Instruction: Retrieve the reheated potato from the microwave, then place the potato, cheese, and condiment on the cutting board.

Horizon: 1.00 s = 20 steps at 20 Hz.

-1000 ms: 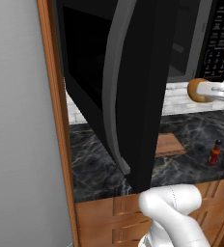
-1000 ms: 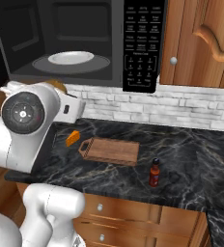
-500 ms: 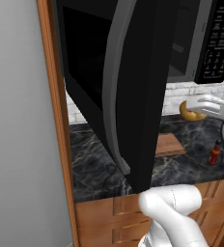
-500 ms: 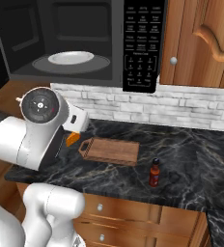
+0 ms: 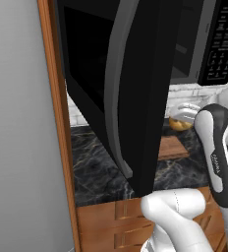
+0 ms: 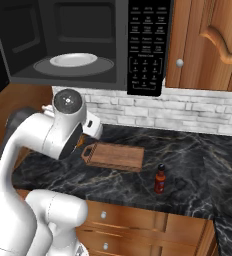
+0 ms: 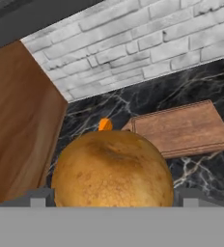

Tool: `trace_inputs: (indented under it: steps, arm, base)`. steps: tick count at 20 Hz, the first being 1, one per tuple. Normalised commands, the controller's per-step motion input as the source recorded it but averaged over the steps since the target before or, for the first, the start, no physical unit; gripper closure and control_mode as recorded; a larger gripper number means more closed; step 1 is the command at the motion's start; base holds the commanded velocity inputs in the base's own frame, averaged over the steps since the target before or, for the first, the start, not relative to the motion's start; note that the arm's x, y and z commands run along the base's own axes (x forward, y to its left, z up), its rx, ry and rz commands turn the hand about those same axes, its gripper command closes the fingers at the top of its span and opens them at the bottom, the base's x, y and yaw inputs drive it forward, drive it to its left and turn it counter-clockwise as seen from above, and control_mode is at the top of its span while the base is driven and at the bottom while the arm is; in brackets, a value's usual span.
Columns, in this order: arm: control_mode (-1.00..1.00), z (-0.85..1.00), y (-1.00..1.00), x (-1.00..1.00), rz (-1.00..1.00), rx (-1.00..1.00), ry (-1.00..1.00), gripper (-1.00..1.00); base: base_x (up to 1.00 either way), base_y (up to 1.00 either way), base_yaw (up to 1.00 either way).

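A round tan potato [image 7: 113, 169] sits between my gripper's [image 7: 113, 197] two fingertips, which are shut on its sides, and it hangs above the counter. Below and beyond it lies the wooden cutting board [image 7: 184, 128], bare, with the orange cheese [image 7: 105, 124] wedge just off its handle end. From the left base view the potato [image 5: 181, 123] shows in the white hand above the board [image 5: 172, 146]. The red condiment [image 6: 160, 179] bottle stands upright to the right of the board [image 6: 115, 156]. The microwave [image 6: 143, 45] is open above, with a white plate [image 6: 74, 60] inside.
The open microwave door [image 5: 135, 88] hangs wide in front of the left base camera. A wooden side panel [image 7: 17, 125] borders the counter's left end and a brick backsplash [image 7: 133, 43] runs behind. Upper cabinets [image 6: 208, 45] sit right of the microwave.
The arm has come down and away from the microwave with the potato, bringing it lower over the counter near the board's handle end.
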Motion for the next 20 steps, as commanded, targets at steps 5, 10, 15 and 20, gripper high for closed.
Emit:
trace_inputs:
  steps: [5, 10, 15, 20]
  arm:
    - [-1.00, -0.65, -0.14, 0.73, 0.00, -0.04, 0.05, 1.00]
    - [-1.00, -0.57, -0.19, 0.69, 0.00, -0.03, 0.02, 1.00]
    - [-1.00, -0.52, -0.18, 0.60, 0.00, -0.01, 0.06, 1.00]
    - [-1.00, -0.50, -0.24, 0.39, 0.00, 0.00, 0.10, 1.00]
  base:
    - [0.00, 0.00, 0.00]
    - [0.00, 0.00, 0.00]
    - [0.00, 0.00, 0.00]
    - [0.00, 0.00, 0.00]
